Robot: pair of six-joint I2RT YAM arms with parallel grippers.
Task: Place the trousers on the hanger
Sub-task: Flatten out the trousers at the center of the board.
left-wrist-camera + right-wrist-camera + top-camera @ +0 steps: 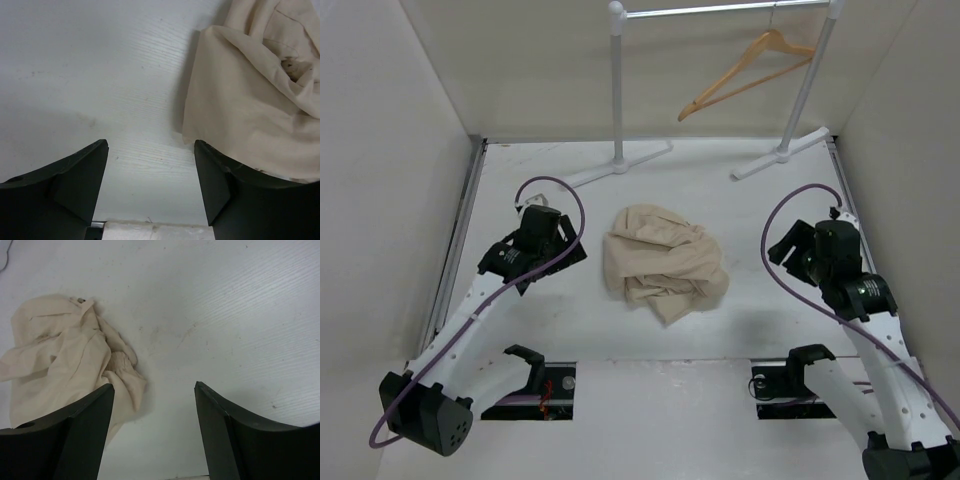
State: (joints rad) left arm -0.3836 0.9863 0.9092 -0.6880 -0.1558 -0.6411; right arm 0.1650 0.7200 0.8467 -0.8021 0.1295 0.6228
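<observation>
The beige trousers (664, 262) lie crumpled in a heap at the middle of the white table. They show at the right of the left wrist view (250, 95) and at the left of the right wrist view (65, 360). The wooden hanger (748, 70) hangs by its hook on the metal rail at the back right. My left gripper (552, 232) is open and empty, left of the trousers; in its wrist view (151, 145) bare table lies between the jaws. My right gripper (790, 252) is open and empty, right of the trousers (154, 387).
The white-and-silver clothes rail (618, 90) stands at the back, its feet (620, 165) on the table. White walls enclose the table on the left, back and right. Purple cables (570, 205) loop over both arms.
</observation>
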